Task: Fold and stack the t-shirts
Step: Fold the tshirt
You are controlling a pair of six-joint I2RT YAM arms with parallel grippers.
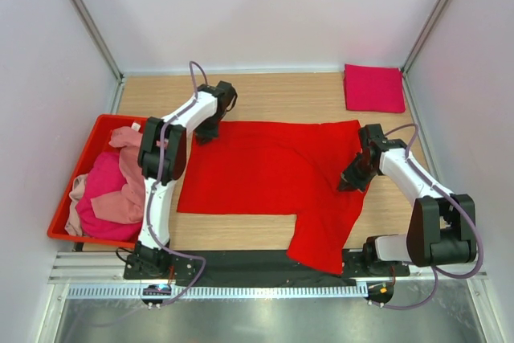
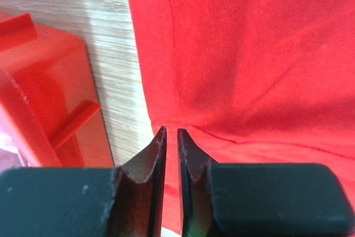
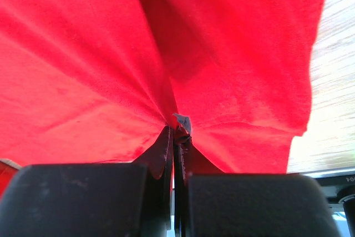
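Red t-shirt (image 1: 265, 170) lies spread flat at the centre of the desk (image 1: 305, 90). My right gripper (image 3: 176, 129) is clamped tight on a pinch of its cloth near the right edge. My left gripper (image 2: 171, 134) stands narrowly apart, tips at the far-left hem.

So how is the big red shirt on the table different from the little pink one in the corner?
The bright red cotton t-shirt is spread open across the middle of the wooden table; the magenta cotton t-shirt is folded into a neat square at the far right corner. The red one covers far more table than the magenta one. Both are shirts on the table.
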